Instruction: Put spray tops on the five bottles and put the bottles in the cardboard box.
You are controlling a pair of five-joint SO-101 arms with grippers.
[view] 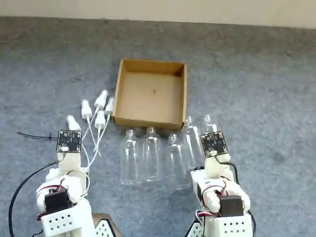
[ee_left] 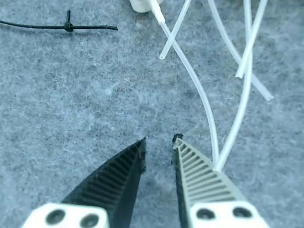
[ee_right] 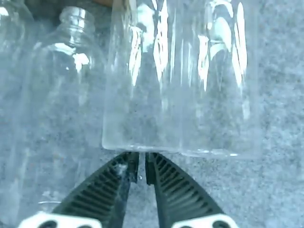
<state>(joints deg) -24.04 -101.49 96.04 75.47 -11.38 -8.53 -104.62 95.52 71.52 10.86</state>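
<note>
Surface: grey felt-like mat (view: 256,74) covered the table; a pale strip ran along its far edge.
Box: the cardboard box (view: 150,94) sat open at the middle of the far side; no bottle was in it yet.
Bottles: five clear plastic bottles (view: 151,155) lay on their sides on the near side of the box, necks toward it, none capped; two lay directly ahead of my right arm.
Tops: five white spray tops (view: 100,117) lay clustered beside the box's left wall; their dip tubes (ee_left: 204,104) crossed one another.
Left: the left gripper (ee_left: 159,140) hung low over bare mat, fingers parted a little, holding nothing; one tube ran beside its pale finger.
Right: the right gripper (ee_right: 141,156) sat just behind two bottle bases, fingers almost pressed together, empty.
Stray: a black cable tie (ee_left: 69,27) lay near the tops.
Step, as I judged it: the first pick; I would take a top by its head, not its tube, and lift slowly so the crossed tubes slid free; the right should open wide and clamp a bottle near its shoulder, since round plastic looked apt to roll.
</note>
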